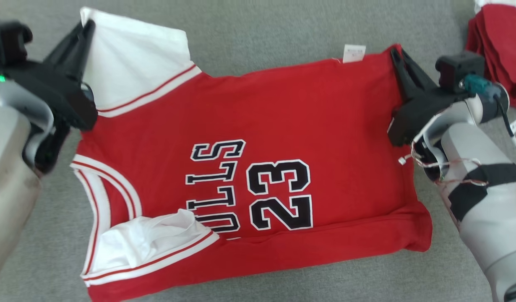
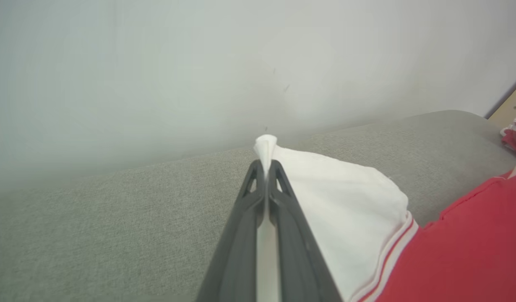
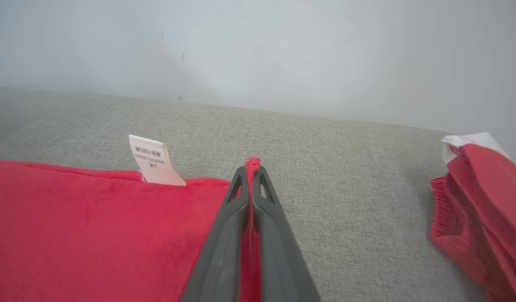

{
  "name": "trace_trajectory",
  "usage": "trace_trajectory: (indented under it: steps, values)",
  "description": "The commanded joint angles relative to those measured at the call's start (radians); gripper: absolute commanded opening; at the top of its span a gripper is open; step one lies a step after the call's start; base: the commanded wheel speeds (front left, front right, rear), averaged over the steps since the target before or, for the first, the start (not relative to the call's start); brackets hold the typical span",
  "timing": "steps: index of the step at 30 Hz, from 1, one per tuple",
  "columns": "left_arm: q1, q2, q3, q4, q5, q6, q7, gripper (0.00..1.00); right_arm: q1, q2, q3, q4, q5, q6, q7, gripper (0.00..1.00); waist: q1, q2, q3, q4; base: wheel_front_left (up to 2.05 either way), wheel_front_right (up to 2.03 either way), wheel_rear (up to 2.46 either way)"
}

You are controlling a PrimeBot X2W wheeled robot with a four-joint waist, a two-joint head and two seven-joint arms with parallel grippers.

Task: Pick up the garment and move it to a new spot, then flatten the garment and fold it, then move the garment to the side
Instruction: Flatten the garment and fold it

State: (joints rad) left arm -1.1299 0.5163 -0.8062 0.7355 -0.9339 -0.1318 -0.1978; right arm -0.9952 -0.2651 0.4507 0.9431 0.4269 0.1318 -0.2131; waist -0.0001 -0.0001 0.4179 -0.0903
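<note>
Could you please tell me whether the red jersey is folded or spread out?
Partly folded: on the red basketball jersey, the near white sleeve overlaps the lettering; the near red side is folded over too, and the far side is held up.

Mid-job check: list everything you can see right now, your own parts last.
jersey: one, red with white sleeves and a black 23, partly folded, its far side held up off the grey surface
care label: one, white, sticking out at the jersey's far edge
cloth pile: one, red with some white, far right, apart from the jersey
surface: one, grey fabric, under everything
wall: one, pale, behind the surface
left hand: one, dark, shut on the jersey's white sleeve corner
right hand: one, dark, shut on the jersey's red corner near the care label
</note>
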Motion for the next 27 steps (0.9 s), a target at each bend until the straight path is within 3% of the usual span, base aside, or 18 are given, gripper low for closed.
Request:
trace_trajectory:
  steps: [1,8,18,27]
  values:
    - [0.020,0.006,0.002,-0.008,-0.010,0.003,-0.011,0.00,0.019,-0.009,0.003,-0.004,0.006,-0.003,-0.008,0.00,0.0001,0.0001,-0.026,0.019,0.00,0.00,0.00]
    - [0.173,0.028,0.029,-0.134,-0.032,0.011,-0.060,0.00,0.109,-0.045,0.009,-0.050,0.036,-0.003,-0.041,0.00,0.0001,0.0001,-0.060,0.044,0.00,0.00,0.00]
    - [0.460,0.017,0.170,-0.414,0.015,0.109,-0.067,0.00,0.258,-0.074,-0.049,-0.169,0.042,-0.003,-0.052,0.00,0.0001,0.0001,-0.091,0.060,0.00,0.00,0.00]
    - [0.674,-0.016,0.297,-0.554,0.090,0.156,-0.067,0.00,0.405,-0.078,-0.166,-0.309,0.018,-0.003,-0.052,0.00,0.0001,0.0001,-0.124,0.069,0.00,0.00,0.00]
